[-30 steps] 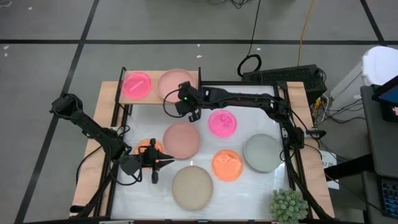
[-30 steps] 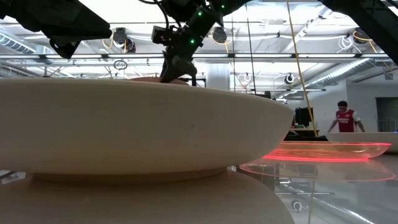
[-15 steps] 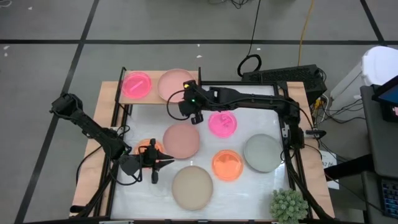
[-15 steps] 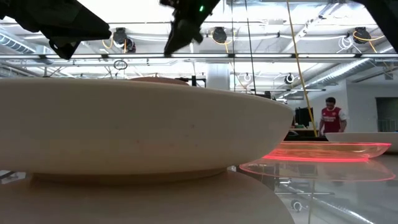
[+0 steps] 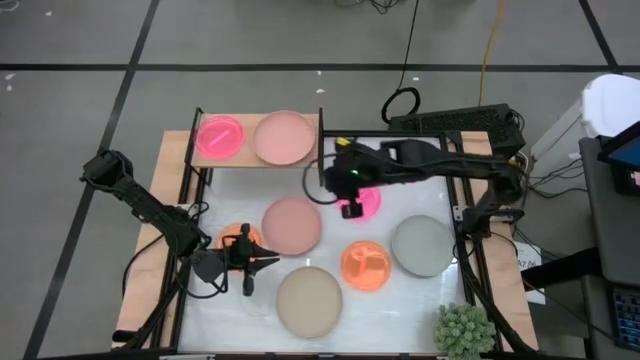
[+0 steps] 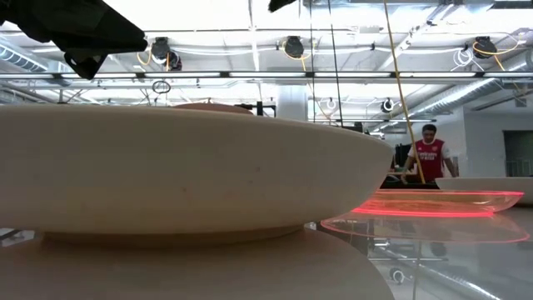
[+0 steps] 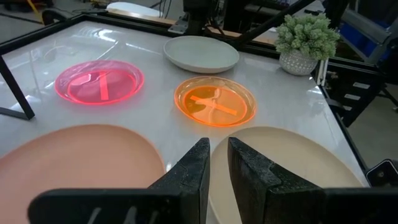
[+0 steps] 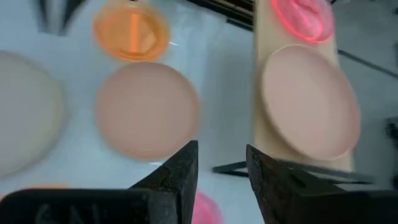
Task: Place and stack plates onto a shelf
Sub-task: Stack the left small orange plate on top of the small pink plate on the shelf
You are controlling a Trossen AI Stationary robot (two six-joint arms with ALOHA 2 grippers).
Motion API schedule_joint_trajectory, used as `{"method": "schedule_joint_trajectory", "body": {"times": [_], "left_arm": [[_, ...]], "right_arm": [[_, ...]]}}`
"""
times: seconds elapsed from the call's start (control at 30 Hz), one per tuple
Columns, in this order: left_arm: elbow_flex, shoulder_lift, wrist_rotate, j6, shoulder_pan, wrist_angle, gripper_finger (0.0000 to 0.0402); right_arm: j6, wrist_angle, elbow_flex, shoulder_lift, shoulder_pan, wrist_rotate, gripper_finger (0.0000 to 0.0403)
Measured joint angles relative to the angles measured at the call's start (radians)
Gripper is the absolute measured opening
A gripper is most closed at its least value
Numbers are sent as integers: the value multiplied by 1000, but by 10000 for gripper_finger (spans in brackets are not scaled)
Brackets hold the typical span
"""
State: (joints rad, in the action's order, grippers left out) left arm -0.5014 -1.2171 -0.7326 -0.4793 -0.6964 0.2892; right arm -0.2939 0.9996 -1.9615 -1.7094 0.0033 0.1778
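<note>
The shelf (image 5: 255, 160) stands at the table's far left and carries a neon pink plate (image 5: 220, 135) and a dusty-pink plate (image 5: 284, 138) side by side, each flat on its base. My right gripper (image 5: 350, 190) hovers open over a neon pink plate (image 5: 368, 202) on the table, right of the shelf, holding nothing. My left gripper (image 5: 255, 262) waits near the left edge beside a small orange plate (image 5: 236, 238), its fingers (image 7: 199, 168) all but together. Lying flat on the table are a dusty-pink plate (image 5: 291, 225), an orange plate (image 5: 365, 265), a grey plate (image 5: 423, 245) and a beige plate (image 5: 309, 300).
A spiky green plant (image 5: 463, 330) sits at the near right corner. The black table frame (image 5: 470, 250) runs along the table's edges. In the low view the beige plate (image 6: 183, 167) fills the foreground, and a person (image 6: 429, 158) stands in the room behind.
My right gripper has drawn away from the dusty-pink plate on the shelf, risen out of the top of the low view and swung toward the table's right over the neon pink plate. The dusty-pink plate stays flat on the shelf. The person in the background has walked left.
</note>
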Motion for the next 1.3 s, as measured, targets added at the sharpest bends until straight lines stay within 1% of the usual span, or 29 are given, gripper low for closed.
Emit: {"method": "schedule_joint_trajectory", "body": {"times": [0.07, 0.13, 0.33, 0.47, 0.67, 0.83, 1.0, 1.13, 1.3], "left_arm": [[0, 0, 1, 3, 0, -2, 63], [0, 0, 2, 3, 0, -2, 63], [0, 0, 2, 13, 0, -9, 63], [0, 0, 2, 13, 0, -9, 63], [0, 0, 1, 25, 1, -9, 63], [0, 0, 1, 24, 1, -9, 63], [0, 0, 10, 27, 1, -13, 63], [0, 0, 78, 16, 1, -53, 63], [0, 0, 160, -65, 1, -152, 63]], "right_arm": [[28, -16, 66, 54, 29, 2, 118], [50, -55, 163, 121, 59, 1, 118], [144, -299, 528, 350, 140, 3, 118], [202, -440, 739, 480, 182, 4, 118], [286, -578, 976, 614, 226, 6, 118], [363, -638, 1108, 669, 257, 7, 118], [414, -652, 1168, 670, 283, 8, 118], [422, -678, 1194, 660, 301, 8, 118], [425, -684, 1205, 661, 317, 5, 118]]}}
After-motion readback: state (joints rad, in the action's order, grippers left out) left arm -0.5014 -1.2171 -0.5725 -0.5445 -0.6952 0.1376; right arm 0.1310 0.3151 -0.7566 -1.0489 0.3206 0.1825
